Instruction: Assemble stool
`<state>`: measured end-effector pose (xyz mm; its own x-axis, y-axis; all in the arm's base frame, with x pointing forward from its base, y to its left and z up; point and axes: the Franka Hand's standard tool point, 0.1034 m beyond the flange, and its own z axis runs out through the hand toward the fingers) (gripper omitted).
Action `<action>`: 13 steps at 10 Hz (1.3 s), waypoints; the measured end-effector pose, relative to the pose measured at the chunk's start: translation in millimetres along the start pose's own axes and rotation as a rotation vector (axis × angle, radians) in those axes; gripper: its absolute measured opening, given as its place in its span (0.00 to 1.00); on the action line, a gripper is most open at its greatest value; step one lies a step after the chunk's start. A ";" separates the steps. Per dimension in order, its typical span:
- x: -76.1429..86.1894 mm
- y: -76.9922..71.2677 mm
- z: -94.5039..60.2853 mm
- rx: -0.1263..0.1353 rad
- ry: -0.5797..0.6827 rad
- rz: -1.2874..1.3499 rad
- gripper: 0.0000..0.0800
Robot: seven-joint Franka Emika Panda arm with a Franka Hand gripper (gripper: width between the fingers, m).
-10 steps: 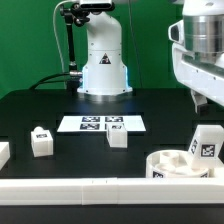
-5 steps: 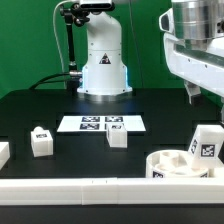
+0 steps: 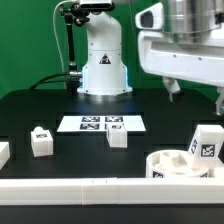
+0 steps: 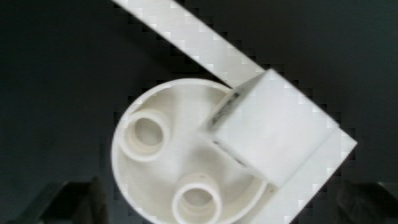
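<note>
Stool seat (image 3: 165,168) and its loose legs sit unjoined on a black surface (image 3: 30,110), the seat near the front at the exterior view's right. A long white rail (image 3: 90,190) borders the front edge of the surface. My white base (image 3: 102,65) stands at the back, and the marker board (image 3: 100,124) lies flat just before it.

My claw (image 3: 197,96) hangs above the seat. Its two dark fingers are spread as wide as they go, released, gripping and touching nothing.

In the wrist view the seat (image 4: 151,140) is a thick round disc with a raised rim and two round sockets showing. An upright tagged leg (image 3: 206,142) stands at its rim and hides part of the disc from my wrist camera (image 4: 276,135). I cannot tell whether it rests on the seat or just beside it. A second leg (image 3: 118,136) stands at the marker board's front edge. A third leg (image 3: 41,141) stands well apart toward the exterior view's left. Another white block (image 3: 3,152) is cut off by that edge.
</note>
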<state>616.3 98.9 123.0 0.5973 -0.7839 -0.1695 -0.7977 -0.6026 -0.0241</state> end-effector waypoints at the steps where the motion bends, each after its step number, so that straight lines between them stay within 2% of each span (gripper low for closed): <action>1: -1.2 0.7 1.0 -0.002 -0.001 0.013 0.81; 4: -2.2 0.1 2.6 -0.004 -0.002 0.007 0.81; 6: -1.7 4.7 5.3 -0.022 0.007 -0.150 0.81; 8: 8.9 28.2 6.9 -0.034 -0.010 -0.366 0.81; 10: 30.6 62.4 6.1 -0.028 -0.001 -0.384 0.81; 11: 35.5 71.4 10.3 -0.023 0.003 -0.360 0.81; 13: 32.4 68.3 10.2 -0.024 0.003 -0.368 0.81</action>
<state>580.3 33.9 105.8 0.8443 -0.5141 -0.1512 -0.5270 -0.8477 -0.0603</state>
